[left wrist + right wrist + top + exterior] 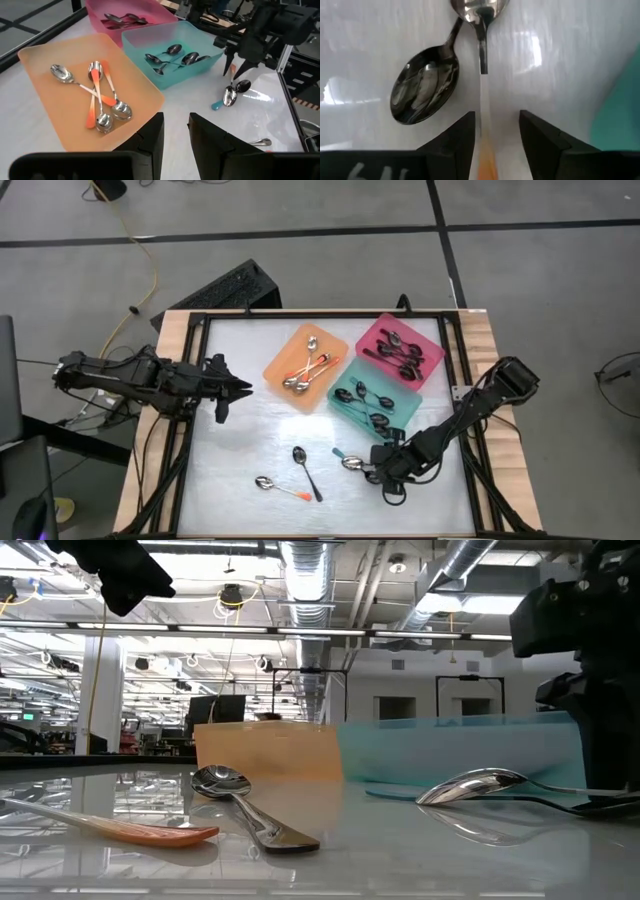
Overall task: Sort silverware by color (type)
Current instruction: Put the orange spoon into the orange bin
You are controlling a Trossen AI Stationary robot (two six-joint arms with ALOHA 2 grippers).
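Between my right end effector's (496, 135) parted fingers, the wrist view shows an orange-handled spoon (482, 60), ungripped, beside a dark spoon (422, 90). From above, my arm hides that handle. My left end effector (175, 132) hangs released near the orange tray (40, 65).

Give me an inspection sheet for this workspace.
Surface: white table top, wooden edges.
Job's things: spoons lie in the orange tray, teal tray and pink tray; loose on the table are two orange-handled spoons, a black spoon and a teal-handled spoon.
Clutter: nothing seen.
Grippers: left gripper hovers at the table's left side, open, empty; right gripper is low by the teal-handled spoon, open.
Cables: yellow cable on the floor.
Surroundings: black box behind the table.
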